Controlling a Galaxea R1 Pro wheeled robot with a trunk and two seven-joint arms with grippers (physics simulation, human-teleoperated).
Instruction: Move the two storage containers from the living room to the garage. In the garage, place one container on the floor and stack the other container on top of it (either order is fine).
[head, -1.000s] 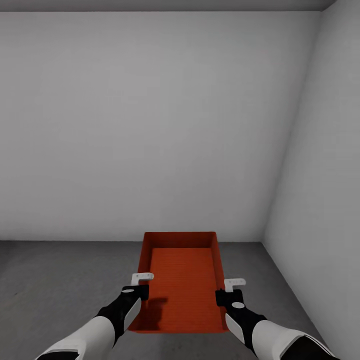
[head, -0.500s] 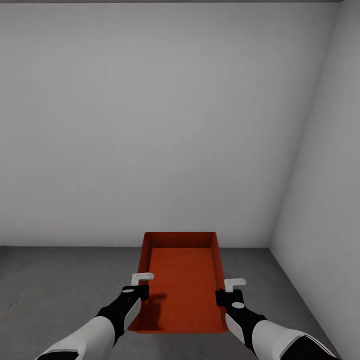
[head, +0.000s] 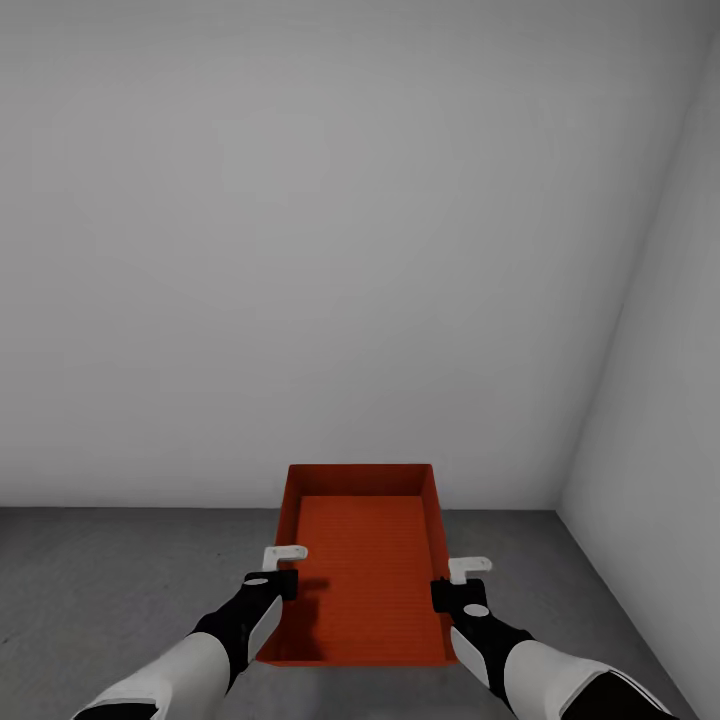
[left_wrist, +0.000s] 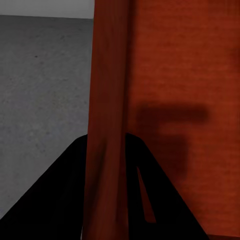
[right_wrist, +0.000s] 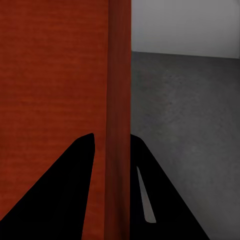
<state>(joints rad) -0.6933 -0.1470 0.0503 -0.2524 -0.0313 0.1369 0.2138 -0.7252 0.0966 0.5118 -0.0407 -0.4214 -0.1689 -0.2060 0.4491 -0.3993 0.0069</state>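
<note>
The garage wall (head: 330, 250) is close ahead, grey floor (head: 100, 560) below. The orange bin (head: 365, 560) hangs level, the left gripper (head: 283, 570) and right gripper (head: 455, 585) each clamped on a side wall. Best lower both evenly, flat.

Plain pale walls (head: 300, 250), mottled grey floor (head: 100, 570).

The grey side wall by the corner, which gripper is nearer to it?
Right. The right gripper clamps the orange-red storage container's wall on the side toward that side wall; the left gripper clamps the opposite wall, farther away.
</note>
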